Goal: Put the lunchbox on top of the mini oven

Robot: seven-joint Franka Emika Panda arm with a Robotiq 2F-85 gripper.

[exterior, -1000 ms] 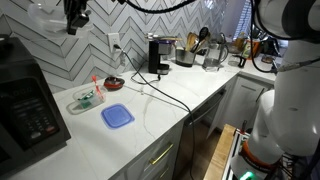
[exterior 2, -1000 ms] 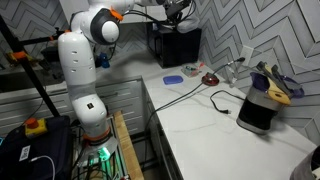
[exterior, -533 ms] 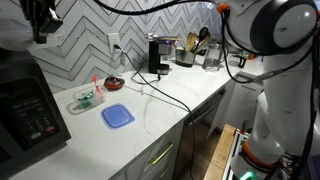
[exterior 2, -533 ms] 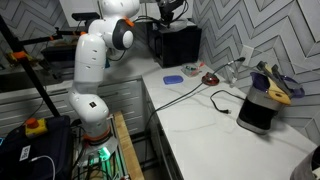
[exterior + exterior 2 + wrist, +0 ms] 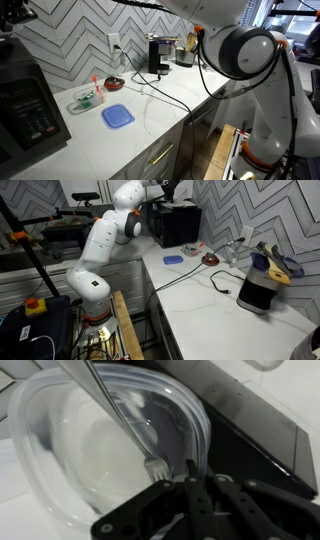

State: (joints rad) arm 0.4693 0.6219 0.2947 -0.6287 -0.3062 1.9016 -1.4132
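Counts logged on and around the worktop (image 5: 130,145):
- mini oven (image 5: 25,105): 1
- coffee maker (image 5: 157,55): 1
- blue lid (image 5: 117,116): 1
- clear container with green and red contents (image 5: 85,99): 1
- small red dish (image 5: 115,83): 1
- wall outlet (image 5: 114,43): 1

The utensil pots at the far end were too small to count.

Wrist view:
- lunchbox (image 5: 90,450): 1, clear
- fork (image 5: 152,463): 1, inside it

Rig:
- robot arm (image 5: 105,240): 1
- end effector (image 5: 200,485): 1
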